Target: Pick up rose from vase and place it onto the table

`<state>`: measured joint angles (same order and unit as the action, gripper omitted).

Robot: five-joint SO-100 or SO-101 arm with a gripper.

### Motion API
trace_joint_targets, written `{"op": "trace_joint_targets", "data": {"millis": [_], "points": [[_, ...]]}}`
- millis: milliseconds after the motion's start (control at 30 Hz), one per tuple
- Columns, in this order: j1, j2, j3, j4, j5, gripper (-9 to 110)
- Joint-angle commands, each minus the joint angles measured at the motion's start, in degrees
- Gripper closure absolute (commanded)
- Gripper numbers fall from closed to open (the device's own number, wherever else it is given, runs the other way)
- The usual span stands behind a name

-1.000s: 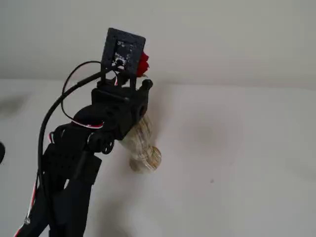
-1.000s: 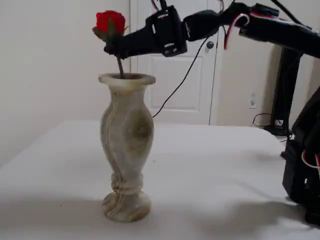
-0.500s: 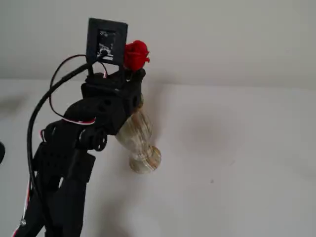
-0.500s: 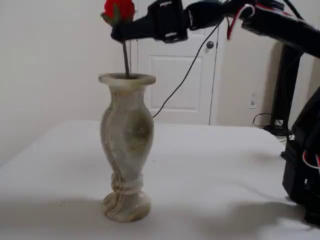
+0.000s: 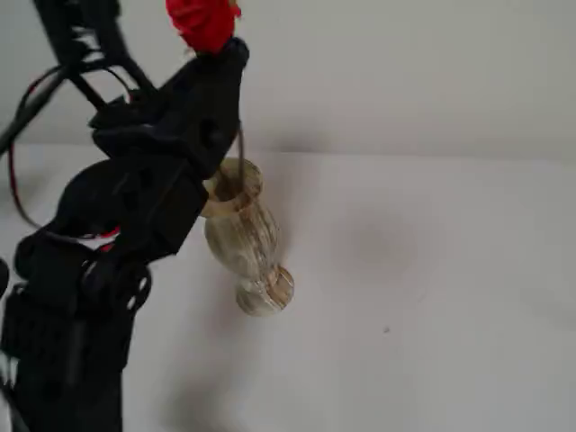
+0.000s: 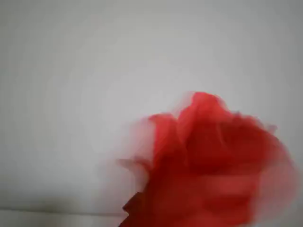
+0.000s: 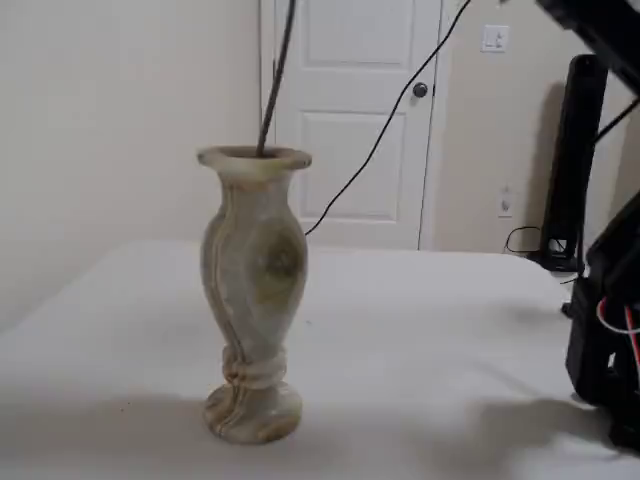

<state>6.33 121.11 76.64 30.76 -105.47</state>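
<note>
In a fixed view the red rose [image 5: 203, 22] has its bloom at the top edge, right above my black gripper [image 5: 225, 58]. The gripper is shut on the rose just under the bloom. The thin stem [image 5: 240, 148] hangs down from it into the mouth of the cream streaked vase [image 5: 245, 236], which stands upright on the white table [image 5: 432, 270]. The other fixed view shows the vase [image 7: 252, 290] and the stem [image 7: 274, 85] rising out of its rim past the top edge; the bloom and gripper are out of that view. The wrist view is filled by the blurred red bloom [image 6: 213, 165].
My arm's black body and base [image 5: 72, 306] with red wires take up the table's left side, next to the vase. In the other fixed view the base [image 7: 610, 330] stands at the right, with a black cable [image 7: 380, 150], a white door [image 7: 355, 120] and a black tower [image 7: 580, 150] behind.
</note>
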Motion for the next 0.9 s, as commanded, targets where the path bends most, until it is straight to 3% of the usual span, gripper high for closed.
{"op": "trace_joint_targets", "data": {"millis": [0,233,533,867], "points": [[5.7,4.5,-3.6,-0.4,-6.9,101],[13.1,10.5,-0.2,6.9,-15.6,101],[18.7,30.8,37.5,5.0,-25.3,101],[15.8,48.9,73.2,-2.6,-28.8,101]]}}
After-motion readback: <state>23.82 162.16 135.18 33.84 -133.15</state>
